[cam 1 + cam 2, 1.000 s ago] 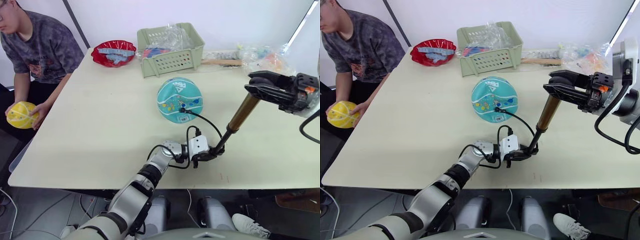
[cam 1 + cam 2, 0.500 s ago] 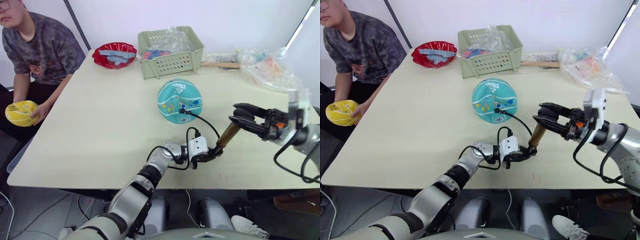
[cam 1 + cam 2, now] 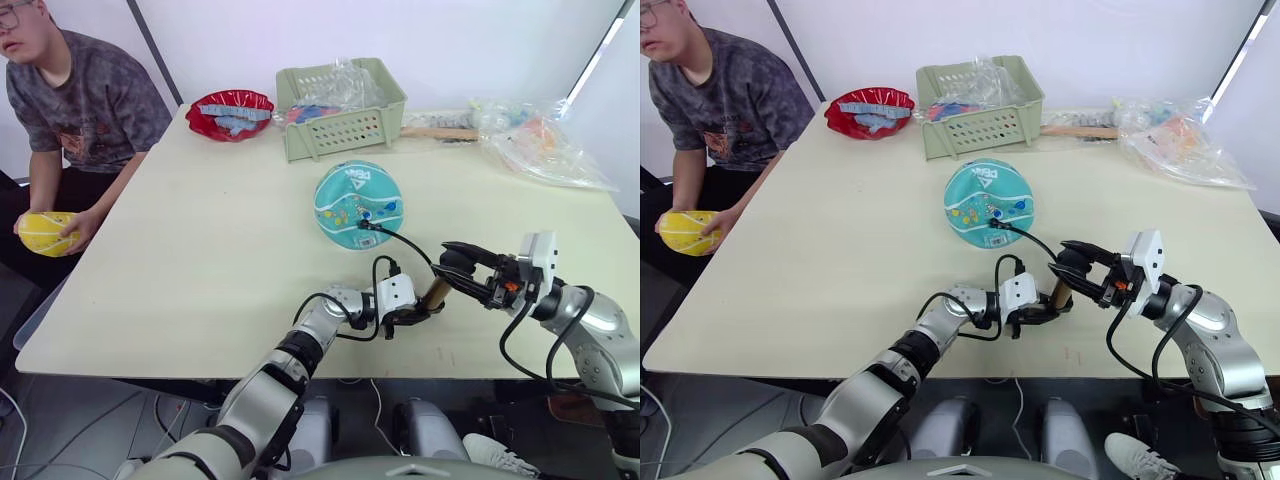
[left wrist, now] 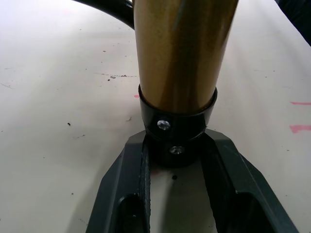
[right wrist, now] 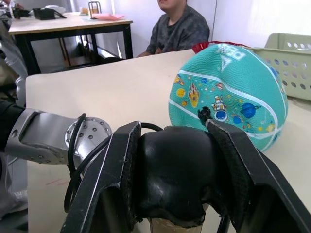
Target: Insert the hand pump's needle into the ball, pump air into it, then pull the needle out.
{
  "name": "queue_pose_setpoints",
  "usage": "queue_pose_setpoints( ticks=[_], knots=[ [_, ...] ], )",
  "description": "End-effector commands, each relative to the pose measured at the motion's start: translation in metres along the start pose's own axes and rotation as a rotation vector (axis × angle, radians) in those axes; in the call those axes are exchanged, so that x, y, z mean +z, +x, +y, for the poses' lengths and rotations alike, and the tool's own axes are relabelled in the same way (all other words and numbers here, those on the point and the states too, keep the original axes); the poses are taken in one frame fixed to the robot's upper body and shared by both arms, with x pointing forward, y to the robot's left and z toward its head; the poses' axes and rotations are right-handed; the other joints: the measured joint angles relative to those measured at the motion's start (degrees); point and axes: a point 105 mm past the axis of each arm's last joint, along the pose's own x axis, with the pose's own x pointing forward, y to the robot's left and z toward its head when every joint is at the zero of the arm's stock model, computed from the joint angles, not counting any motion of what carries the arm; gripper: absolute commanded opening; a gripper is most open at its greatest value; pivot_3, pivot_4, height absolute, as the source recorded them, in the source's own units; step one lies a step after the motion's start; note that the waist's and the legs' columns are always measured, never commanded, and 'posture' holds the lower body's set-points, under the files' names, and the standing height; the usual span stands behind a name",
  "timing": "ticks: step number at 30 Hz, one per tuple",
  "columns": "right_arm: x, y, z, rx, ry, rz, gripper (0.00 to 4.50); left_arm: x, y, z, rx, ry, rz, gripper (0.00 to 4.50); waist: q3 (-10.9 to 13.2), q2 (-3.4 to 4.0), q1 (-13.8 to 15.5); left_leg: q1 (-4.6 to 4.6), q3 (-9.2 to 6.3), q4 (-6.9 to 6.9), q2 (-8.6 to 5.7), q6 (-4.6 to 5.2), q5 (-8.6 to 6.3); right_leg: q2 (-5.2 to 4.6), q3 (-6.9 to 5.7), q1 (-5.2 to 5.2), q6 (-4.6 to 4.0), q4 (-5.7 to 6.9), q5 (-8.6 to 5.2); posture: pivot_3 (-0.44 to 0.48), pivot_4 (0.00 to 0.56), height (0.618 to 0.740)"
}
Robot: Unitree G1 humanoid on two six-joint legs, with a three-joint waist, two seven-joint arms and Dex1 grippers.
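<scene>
The teal ball (image 3: 359, 203) rests mid-table, and a thin black hose (image 3: 408, 243) runs from its valve (image 5: 204, 114) to the hand pump. The needle is sunk in the ball and hidden. The hand pump (image 3: 435, 292) stands tilted near the front edge, with little of its gold barrel (image 4: 180, 48) showing. My left gripper (image 3: 410, 313) is shut on the pump's black bottom cap (image 4: 177, 128) at table level. My right gripper (image 3: 455, 266) is shut on the black T-handle (image 5: 172, 174), low and close above the left gripper.
A green basket (image 3: 340, 100), a red bowl (image 3: 228, 108) and plastic bags (image 3: 540, 140) line the table's far side. A person sits at the left holding a small yellow ball (image 3: 45, 233). The front table edge (image 3: 480, 372) runs just below both grippers.
My right gripper has driven the T-handle down and left, from high at the right to just above the pump's base. The left gripper and the ball stayed put.
</scene>
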Motion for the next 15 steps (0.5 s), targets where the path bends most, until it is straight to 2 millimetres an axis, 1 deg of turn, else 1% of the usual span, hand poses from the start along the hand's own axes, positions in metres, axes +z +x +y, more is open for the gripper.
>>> queue_pose_setpoints(
  ticks=[1,4,6,8,10,12,15],
  knots=[
    [0.005,-0.011,-0.009,-0.021,-0.019,0.043,1.66,-0.022,0.000,-0.017,-0.058,-0.037,0.069,1.01,0.0,0.05,0.0,-0.02,0.00,0.00,0.00,0.00,0.00,0.00,0.00,0.00,0.00,-0.03,0.01,0.000,0.150,0.740],
    [0.027,-0.012,-0.013,-0.008,-0.050,0.006,1.66,-0.023,0.000,-0.017,-0.063,-0.028,0.076,1.01,0.1,0.11,0.2,-0.07,0.00,0.00,-0.03,0.00,0.00,-0.05,0.01,-0.01,-0.06,-0.09,0.06,0.000,0.150,0.740],
    [0.058,-0.014,-0.017,0.009,-0.081,-0.036,1.66,-0.024,0.000,-0.018,-0.062,-0.022,0.080,1.01,0.2,0.28,0.3,-0.20,0.00,0.00,-0.04,0.02,-0.01,-0.06,0.00,-0.10,-0.19,-0.15,0.15,0.000,0.150,0.740],
    [0.080,-0.017,-0.019,0.024,-0.108,-0.064,1.66,-0.024,0.000,-0.018,-0.062,-0.016,0.082,1.01,0.4,0.57,0.3,-0.30,0.00,0.00,-0.07,0.03,-0.01,-0.09,0.00,-0.18,-0.21,-0.16,0.17,0.000,0.150,0.740],
    [0.095,-0.019,-0.020,0.036,-0.127,-0.075,1.66,-0.024,0.001,-0.018,-0.062,-0.012,0.081,1.01,0.4,0.57,0.4,-0.50,0.01,0.02,-0.11,0.04,-0.02,-0.13,0.00,-0.36,-0.21,-0.17,0.18,0.000,0.150,0.740],
    [0.109,-0.021,-0.020,0.044,-0.137,-0.093,1.66,-0.025,0.001,-0.019,-0.064,-0.012,0.081,1.01,0.4,0.58,0.4,-0.90,-0.08,0.05,-0.11,0.04,-0.01,-0.10,-0.09,-0.71,-0.23,-0.16,0.20,0.000,0.150,0.740],
    [0.133,-0.024,-0.020,0.063,-0.142,-0.125,1.66,-0.025,0.001,-0.020,-0.068,-0.010,0.082,1.01,0.4,0.61,0.4,-0.93,-0.03,0.05,-0.13,0.07,-0.03,-0.14,-0.07,-0.71,-0.22,-0.20,0.20,0.000,0.150,0.740]
  ],
)
